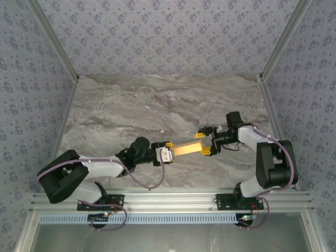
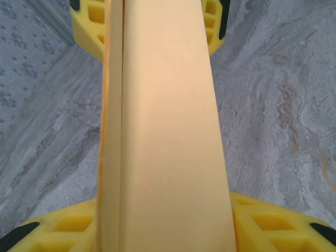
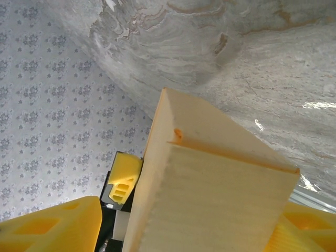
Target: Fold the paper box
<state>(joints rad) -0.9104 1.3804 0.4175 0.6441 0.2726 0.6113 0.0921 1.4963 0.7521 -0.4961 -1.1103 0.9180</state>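
Evidently the paper box point(image 1: 186, 148) is strung like a bridge between the two arms, over the near middle of the marbled desk point(image 1: 157, 100). As far as the wrist views let me judge, it is lifted clear of the surface. The left arm point(image 1: 100, 168) reaches in from the near left and the left jaws pinch the box's nearer end. In the left wrist view the yellow fingers point(image 2: 273, 226) press the card from both sides, and the box point(image 2: 168, 131) runs straight away toward the other pair. The right arm point(image 1: 252, 137) bends back toward the centre and the right jaws stand open around the far end. In the right wrist view one of its fingers point(image 3: 47, 226) shows a dark gap beside the box point(image 3: 210, 184), so I judge that grip to be open. The card is already a long, closed-looking bar, not a flat sheet, and a seam runs down one long side where a flap overlaps. Gripping the nearer end suits that seam: the pinch squeezes the walls together so the thin card cannot spring open. What is left, I'd judge, is tucking or pressing the ends — a move that calls for one grip to release without the shape relaxing.
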